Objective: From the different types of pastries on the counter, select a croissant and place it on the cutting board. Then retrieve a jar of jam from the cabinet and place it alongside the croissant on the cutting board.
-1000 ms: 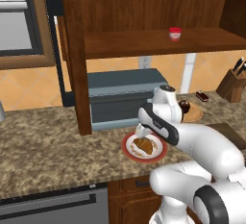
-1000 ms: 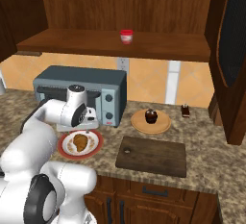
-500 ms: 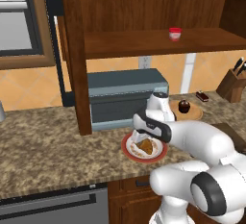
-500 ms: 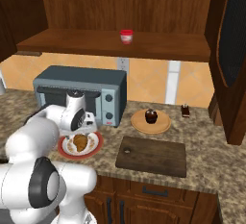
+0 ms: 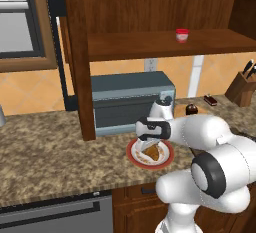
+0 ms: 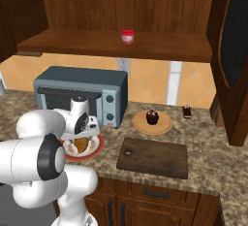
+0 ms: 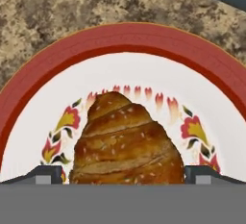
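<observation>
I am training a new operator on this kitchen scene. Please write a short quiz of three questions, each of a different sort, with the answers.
1. True or false: the croissant lies on the red-rimmed plate.
2. Where does the jar of jam stand? A) on the cutting board B) on the cabinet shelf C) on the toaster oven
3. Fill in: the chocolate cupcake sits on the round ___ plate.

Key
1. True. The gripper is low over it, one fingertip on each side.
2. B. The cutting board is bare, and the jar is above the toaster oven, on the shelf.
3. Wooden.
</observation>
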Motion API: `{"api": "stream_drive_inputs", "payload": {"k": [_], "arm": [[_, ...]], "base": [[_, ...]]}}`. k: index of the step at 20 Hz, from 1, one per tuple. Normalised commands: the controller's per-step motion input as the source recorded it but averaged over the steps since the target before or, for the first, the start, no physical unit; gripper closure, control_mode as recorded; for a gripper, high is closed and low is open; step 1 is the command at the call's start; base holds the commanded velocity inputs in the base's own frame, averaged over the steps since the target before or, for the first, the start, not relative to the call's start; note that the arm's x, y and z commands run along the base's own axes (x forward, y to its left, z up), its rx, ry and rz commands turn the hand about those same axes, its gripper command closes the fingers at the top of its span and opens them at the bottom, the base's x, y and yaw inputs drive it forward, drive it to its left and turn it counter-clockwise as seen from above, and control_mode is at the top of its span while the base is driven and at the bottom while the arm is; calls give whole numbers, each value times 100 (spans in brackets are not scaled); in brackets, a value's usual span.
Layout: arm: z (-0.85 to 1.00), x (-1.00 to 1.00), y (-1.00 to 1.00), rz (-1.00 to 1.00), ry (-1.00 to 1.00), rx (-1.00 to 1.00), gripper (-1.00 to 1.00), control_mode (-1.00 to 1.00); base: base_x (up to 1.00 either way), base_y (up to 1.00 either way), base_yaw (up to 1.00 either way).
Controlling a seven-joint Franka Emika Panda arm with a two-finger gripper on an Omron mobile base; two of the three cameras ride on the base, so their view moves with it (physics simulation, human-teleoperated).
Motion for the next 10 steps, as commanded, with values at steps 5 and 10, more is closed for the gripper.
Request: {"api": "stream_drive_inputs", "payload": {"k": [5, 10], "arm": [[-36, 6, 0, 6, 2, 0, -100, -100], [-37, 0, 0, 5, 0, 0, 100, -100]], "base": [[0, 0, 0], [0, 0, 0]]}}
